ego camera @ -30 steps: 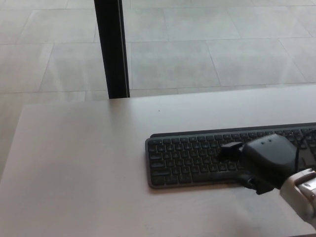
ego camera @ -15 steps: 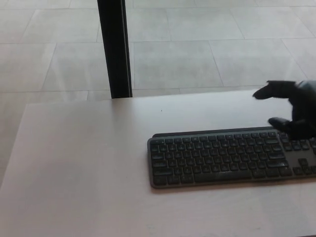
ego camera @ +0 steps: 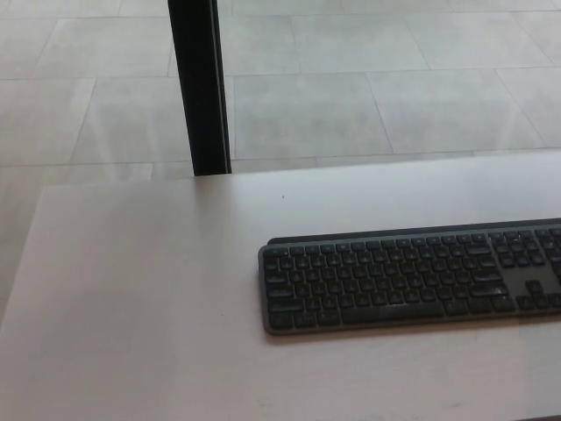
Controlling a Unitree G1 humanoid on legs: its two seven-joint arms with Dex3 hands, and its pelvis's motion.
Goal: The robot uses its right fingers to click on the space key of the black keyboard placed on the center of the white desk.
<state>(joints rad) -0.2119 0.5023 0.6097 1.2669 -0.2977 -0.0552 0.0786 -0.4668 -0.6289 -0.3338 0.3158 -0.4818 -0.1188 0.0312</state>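
Keyboard [ego camera: 408,276], black and low-profile, sits flat on the white counter [ego camera: 140,298], with its right end cut off by the picture's edge. Its long space key [ego camera: 394,310] is in the bottom row, on the side nearest the camera, and nothing is touching it. Neither robot hand shows up anywhere in the head view, so whether the fingers are apart or together just can't be told. Beyond the keyboard, past the counter's far edge, a black vertical post [ego camera: 200,88] stands against the pale tiled floor [ego camera: 368,88].
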